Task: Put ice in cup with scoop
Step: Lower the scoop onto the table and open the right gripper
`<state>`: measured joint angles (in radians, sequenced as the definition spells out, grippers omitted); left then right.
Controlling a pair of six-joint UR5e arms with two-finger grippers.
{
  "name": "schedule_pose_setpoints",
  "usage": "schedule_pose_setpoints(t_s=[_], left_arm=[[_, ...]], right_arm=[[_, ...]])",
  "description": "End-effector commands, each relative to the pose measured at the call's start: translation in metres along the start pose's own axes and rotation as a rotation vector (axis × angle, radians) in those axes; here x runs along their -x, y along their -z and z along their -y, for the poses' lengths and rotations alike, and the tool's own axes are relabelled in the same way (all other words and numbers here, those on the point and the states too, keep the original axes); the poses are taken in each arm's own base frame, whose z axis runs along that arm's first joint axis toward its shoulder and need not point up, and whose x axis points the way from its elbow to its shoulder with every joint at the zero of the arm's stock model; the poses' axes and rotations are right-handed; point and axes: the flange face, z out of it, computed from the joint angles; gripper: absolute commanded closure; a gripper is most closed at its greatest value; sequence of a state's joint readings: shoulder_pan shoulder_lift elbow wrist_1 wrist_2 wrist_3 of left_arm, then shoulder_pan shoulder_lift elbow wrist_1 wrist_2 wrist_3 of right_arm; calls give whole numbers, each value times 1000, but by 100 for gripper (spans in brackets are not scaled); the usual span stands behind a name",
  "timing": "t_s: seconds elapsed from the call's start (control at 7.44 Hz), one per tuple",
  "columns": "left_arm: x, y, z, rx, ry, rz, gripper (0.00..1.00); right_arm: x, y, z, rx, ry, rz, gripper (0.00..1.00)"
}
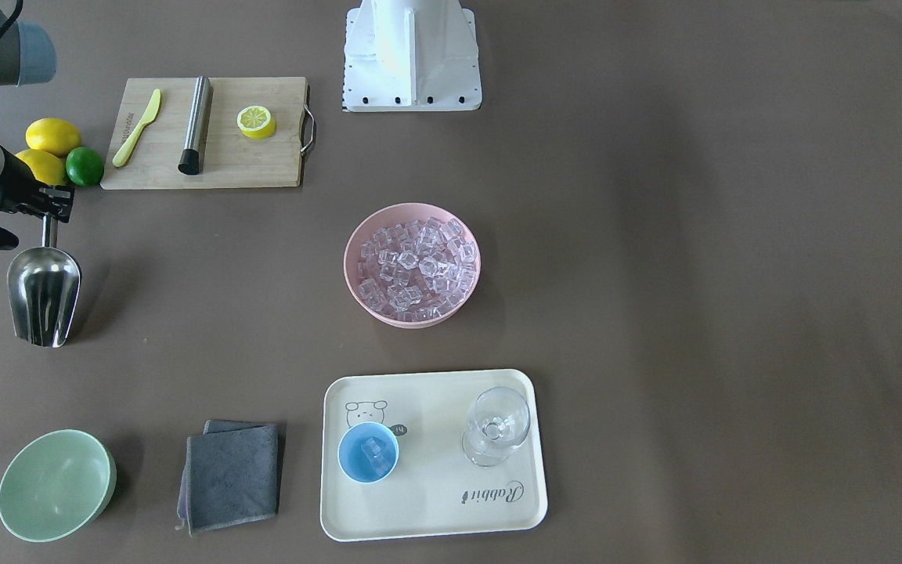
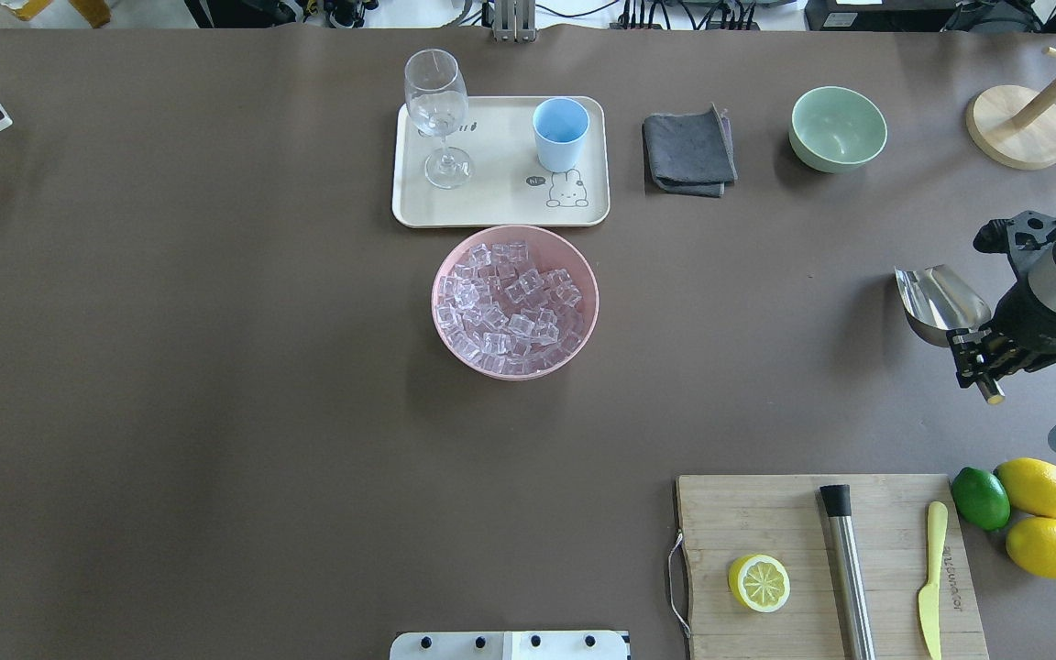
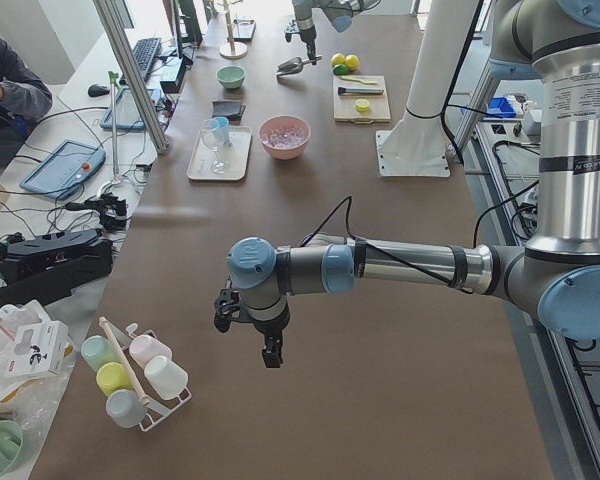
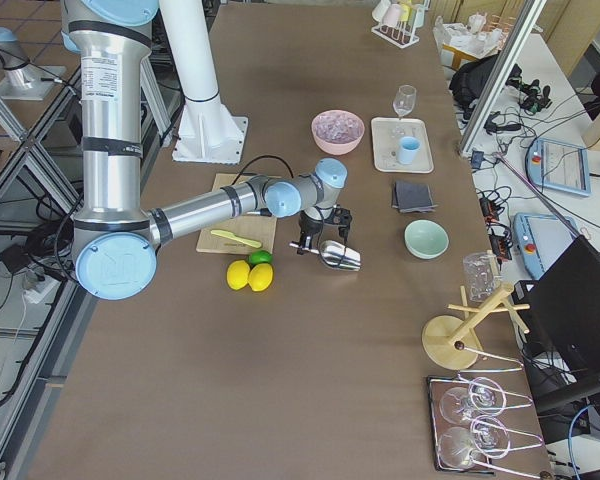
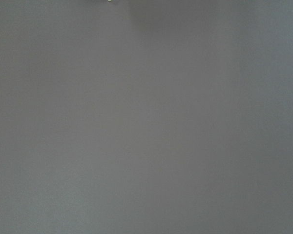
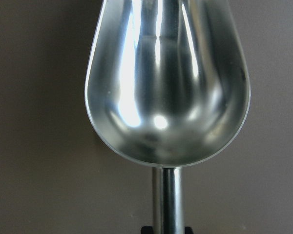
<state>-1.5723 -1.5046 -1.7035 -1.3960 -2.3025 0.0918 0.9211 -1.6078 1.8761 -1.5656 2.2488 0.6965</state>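
My right gripper [image 1: 48, 218] is shut on the thin rod handle of the steel scoop [image 1: 44, 294], at the table's right side next to the lemons. The scoop's trough [image 6: 166, 83] is empty in the right wrist view. I cannot tell whether it touches the table. The ice [image 1: 416, 262] fills a pink bowl [image 1: 357, 294] at the table's middle. The light-blue cup [image 1: 351, 462] stands on a cream tray [image 1: 435, 509] and holds a little ice [image 1: 373, 453]. My left gripper [image 3: 270, 355] shows only in the exterior left view, far from these things; I cannot tell its state.
A clear stemmed glass [image 1: 496, 427] stands on the tray beside the cup. A grey cloth [image 1: 232, 474] and a pale green bowl [image 1: 55, 486] lie further right. A cutting board [image 1: 263, 164] holds a lemon half, a yellow knife and a steel cylinder; two lemons and a lime [image 1: 84, 166] lie beside it.
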Motion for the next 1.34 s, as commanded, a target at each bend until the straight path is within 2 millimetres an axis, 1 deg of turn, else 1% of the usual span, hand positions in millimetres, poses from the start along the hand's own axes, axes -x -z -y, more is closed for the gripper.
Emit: schedule_pose_setpoints(t_s=[0.0,0.13,0.27,0.4,0.54,0.67,0.81,0.94,1.07,1.21], left_arm=[[1,-2,-1,3,-3,1,2],[0,-2,-1,4,-4,3,2],[2,-6,-1,13,-2,4,2],[4,-9,-1,17,2,1,2],[5,-10,-1,20,4,0,2],[5,-10,-1,21,3,0,2],[3,-8,-1,16,3,-1,2],[3,-8,0,16,-1,-1,2],[3,-8,0,16,-1,-1,2],[3,-8,0,16,-1,-1,2]], right_arm=[[-7,-18,5,33,1,32,100],[-5,-19,4,48,0,47,100],[-4,-18,4,49,2,51,83],[-5,-19,4,50,1,50,61],[-4,-18,4,47,2,50,43],[-3,-18,5,38,13,58,10],[-3,-20,8,26,27,68,1],[-3,-21,11,18,31,73,1],[2,-17,12,8,44,80,1],[9,-3,21,-24,47,88,1]])
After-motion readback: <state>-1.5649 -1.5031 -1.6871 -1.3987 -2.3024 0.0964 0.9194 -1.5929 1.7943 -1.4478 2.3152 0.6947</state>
